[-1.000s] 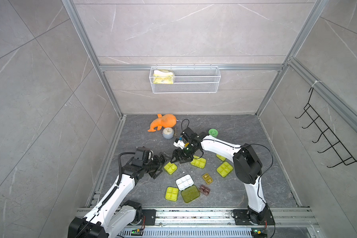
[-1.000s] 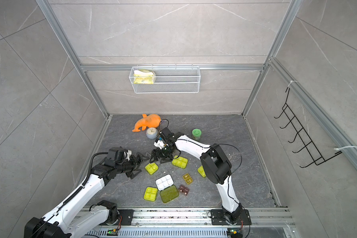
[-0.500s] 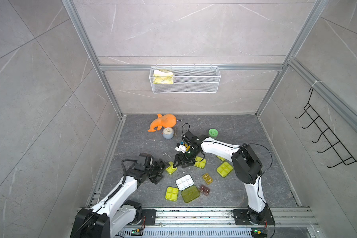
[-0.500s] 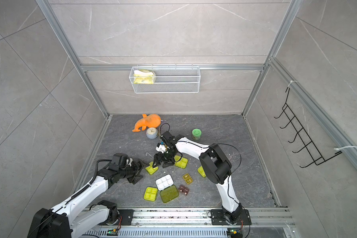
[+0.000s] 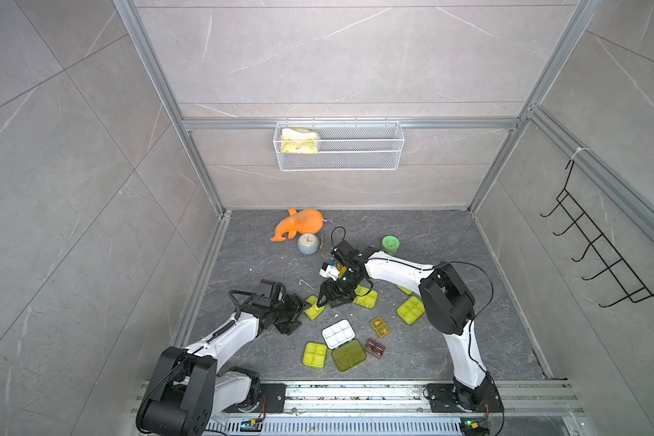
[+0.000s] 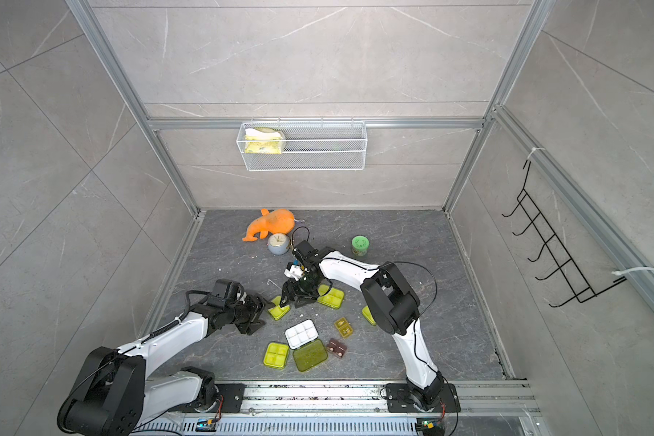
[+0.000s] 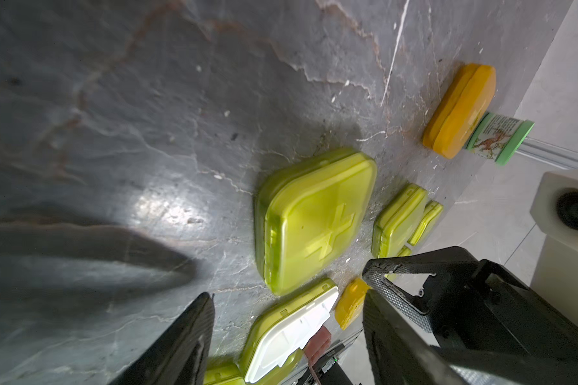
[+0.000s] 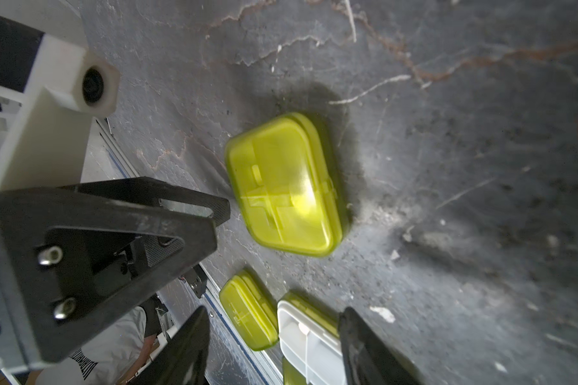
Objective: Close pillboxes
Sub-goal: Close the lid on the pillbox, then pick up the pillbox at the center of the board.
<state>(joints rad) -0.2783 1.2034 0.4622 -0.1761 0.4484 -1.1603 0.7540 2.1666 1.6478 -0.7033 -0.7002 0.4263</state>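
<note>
Pointing at the floor, Sam asks: Why do both arms meet at that 1 small green box (image 5: pixel 313 306)?
Mia says: I think they want to press its lid tight. It lies flat on the grey floor (image 5: pixel 450 245), and its lid looks shut, so it may only need a last push.
Sam: What does the left gripper (image 5: pixel 299 311) do?
Mia: Its 2 fingers (image 7: pixel 181 343) stand apart, with nothing between them. The box sits just in front of them. In the right wrist view 1 tip is right at the box edge, but I cannot tell if it touches.
Sam: And the right gripper (image 5: pixel 333 300)?
Mia: It hangs over the same box. Its fingers are apart too, and it holds nothing.
Sam: Which box needs help?
Mia: The white tray (image 5: pixel 338 333), a little way from both grippers. Its green lid (image 5: pixel 349 355) lies flat open beside it, so I think that 1 comes next
</note>
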